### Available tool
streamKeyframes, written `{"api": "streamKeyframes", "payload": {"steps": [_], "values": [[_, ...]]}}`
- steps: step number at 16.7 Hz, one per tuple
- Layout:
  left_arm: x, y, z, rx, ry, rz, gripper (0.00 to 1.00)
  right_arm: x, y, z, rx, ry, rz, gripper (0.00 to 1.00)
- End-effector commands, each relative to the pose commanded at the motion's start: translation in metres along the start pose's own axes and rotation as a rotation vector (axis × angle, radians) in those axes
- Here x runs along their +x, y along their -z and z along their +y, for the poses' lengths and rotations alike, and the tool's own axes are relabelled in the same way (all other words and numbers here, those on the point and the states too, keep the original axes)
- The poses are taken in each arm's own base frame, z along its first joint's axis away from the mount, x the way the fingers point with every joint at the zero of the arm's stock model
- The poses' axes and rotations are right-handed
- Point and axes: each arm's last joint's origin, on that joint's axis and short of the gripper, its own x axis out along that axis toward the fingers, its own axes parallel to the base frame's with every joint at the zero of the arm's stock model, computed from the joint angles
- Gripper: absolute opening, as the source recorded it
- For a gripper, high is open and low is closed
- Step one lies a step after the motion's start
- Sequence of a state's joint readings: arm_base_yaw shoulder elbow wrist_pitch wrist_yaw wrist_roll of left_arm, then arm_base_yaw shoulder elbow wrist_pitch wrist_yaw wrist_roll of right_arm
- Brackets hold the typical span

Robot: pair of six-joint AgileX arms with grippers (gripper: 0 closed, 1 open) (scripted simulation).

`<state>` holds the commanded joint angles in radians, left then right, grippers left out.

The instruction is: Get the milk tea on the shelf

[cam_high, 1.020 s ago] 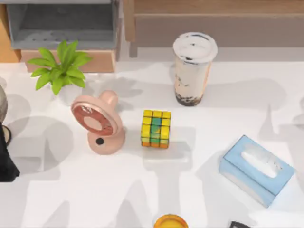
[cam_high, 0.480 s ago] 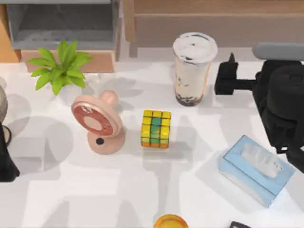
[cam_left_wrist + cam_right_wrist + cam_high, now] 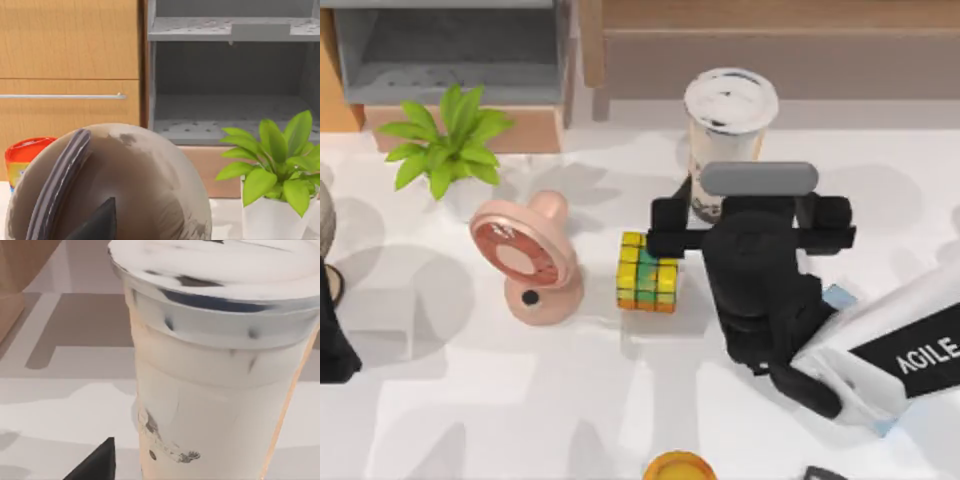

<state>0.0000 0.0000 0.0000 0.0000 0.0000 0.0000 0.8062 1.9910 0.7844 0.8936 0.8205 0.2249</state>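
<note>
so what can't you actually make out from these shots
- Milk tea base and pearls: top view, covered by the right arm.
- Right hand: top view, whether its fingers touch the cup cannot be told; the wrist view is cut off below the cup's middle.
- Tissue box: top view, mostly under the right arm.
- Left hand: top view, cut off by the left edge.
- Shelf: top view, cropped by the top edge.

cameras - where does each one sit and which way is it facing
Top view: above the table, looking down; the right gripper reaches the milk tea before the shelf; left arm at the left edge.
Left wrist view: faces the grey-lined box, a plant, a round brown object; one fingertip shows.
Right wrist view: faces the milk tea; one fingertip shows.
Shared: milk tea, plant.
</note>
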Motion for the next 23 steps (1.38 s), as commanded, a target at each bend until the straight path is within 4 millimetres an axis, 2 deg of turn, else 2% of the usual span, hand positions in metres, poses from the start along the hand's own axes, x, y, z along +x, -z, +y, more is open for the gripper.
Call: {"api": "streamKeyframes", "payload": {"steps": [2,7,10,16,21,23], "values": [[0.000,0.000,0.000,0.000,0.000,0.000,1.00,-0.002,0.001,0.005,0.002,0.000,-0.006,1.00],[0.000,0.000,0.000,0.000,0.000,0.000,1.00,-0.001,0.001,0.004,0.000,0.002,-0.004,1.00],[0.000,0.000,0.000,0.000,0.000,0.000,1.00,0.018,0.000,0.007,0.002,0.000,-0.006,1.00],[0.000,0.000,0.000,0.000,0.000,0.000,1.00,0.074,0.001,0.006,0.002,0.000,-0.007,1.00],[0.000,0.000,0.000,0.000,0.000,0.000,1.00,0.078,0.001,0.005,0.002,0.000,-0.006,1.00],[0.000,0.000,0.000,0.000,0.000,0.000,1.00,0.078,0.001,0.005,0.002,0.000,-0.006,0.85]]}}
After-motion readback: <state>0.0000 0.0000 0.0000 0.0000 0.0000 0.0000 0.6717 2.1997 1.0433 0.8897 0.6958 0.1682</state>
